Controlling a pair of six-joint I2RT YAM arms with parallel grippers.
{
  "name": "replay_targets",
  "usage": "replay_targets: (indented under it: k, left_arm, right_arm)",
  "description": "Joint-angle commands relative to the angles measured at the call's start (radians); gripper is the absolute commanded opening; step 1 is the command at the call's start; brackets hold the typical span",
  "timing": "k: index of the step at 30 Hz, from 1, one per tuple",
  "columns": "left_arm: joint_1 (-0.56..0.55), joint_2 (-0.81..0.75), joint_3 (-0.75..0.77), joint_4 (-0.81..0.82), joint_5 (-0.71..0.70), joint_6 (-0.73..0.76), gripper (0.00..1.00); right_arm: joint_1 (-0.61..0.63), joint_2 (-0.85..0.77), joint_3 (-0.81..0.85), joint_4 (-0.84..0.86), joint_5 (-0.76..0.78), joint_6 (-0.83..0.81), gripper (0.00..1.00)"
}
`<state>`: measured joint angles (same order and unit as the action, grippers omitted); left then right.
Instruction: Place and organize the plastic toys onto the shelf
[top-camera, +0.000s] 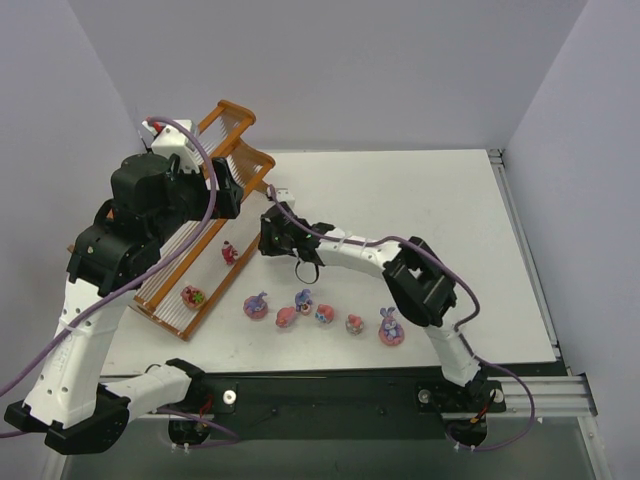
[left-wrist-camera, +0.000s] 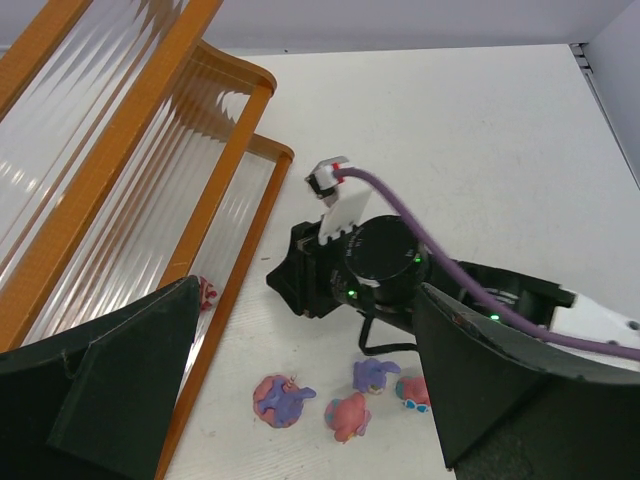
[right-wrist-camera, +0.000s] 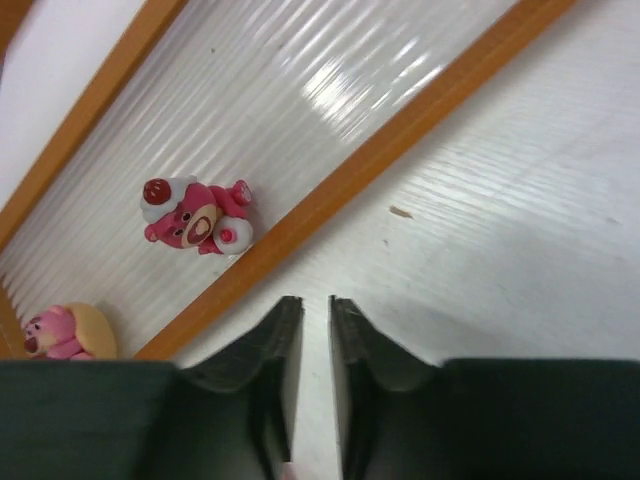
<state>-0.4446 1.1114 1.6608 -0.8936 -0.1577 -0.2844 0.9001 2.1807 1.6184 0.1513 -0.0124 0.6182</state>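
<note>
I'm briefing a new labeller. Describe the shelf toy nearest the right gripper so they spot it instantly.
On the orange-brown shelf at the table's left, two toys lie on the lowest tier. Take the one farther from the near edge: a pink bear with a dark red cap, whereas its neighbour has a tan part.

Bright even light, glare on shelf (right-wrist-camera: 330, 80), soft shadows.

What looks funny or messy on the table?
Nothing is broken or spilled. One pink bear on the lowest tier of the shelf seems to lie tipped over rather than standing. Six other toys sit in a loose, uneven row on the table, not yet on the shelf.
</note>
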Motion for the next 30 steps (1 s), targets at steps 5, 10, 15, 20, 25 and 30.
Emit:
replay_targets:
  k: [5,10,15,20,25,30]
  left_arm:
    - [-0.002,-0.036,-0.019,0.068,0.012,0.016,0.97]
    - [-0.002,-0.041,-0.035,0.087,0.027,0.027,0.97]
    - [-0.003,-0.025,-0.049,0.107,0.067,0.024,0.97]
    - [-0.002,-0.004,-0.061,0.130,0.112,0.014,0.97]
    - [-0.002,0.011,-0.065,0.136,0.126,0.017,0.97]
    - [-0.002,0.019,-0.073,0.143,0.129,0.025,0.97]
  right_arm:
    - [-0.090,-0.517,-0.299,-0.413,0.370,0.006,0.57]
    - [-0.187,-0.809,-0.538,-0.591,0.445,0.017,0.65]
    - [-0.210,-1.025,-0.696,-0.706,0.448,0.026,0.66]
    - [-0.386,-1.213,-0.879,-0.717,0.272,0.032,0.70]
    - [-0.420,-1.262,-0.925,-0.720,0.200,-0.049,0.72]
    - [-0.426,-1.199,-0.937,-0.727,0.209,-0.080,0.69]
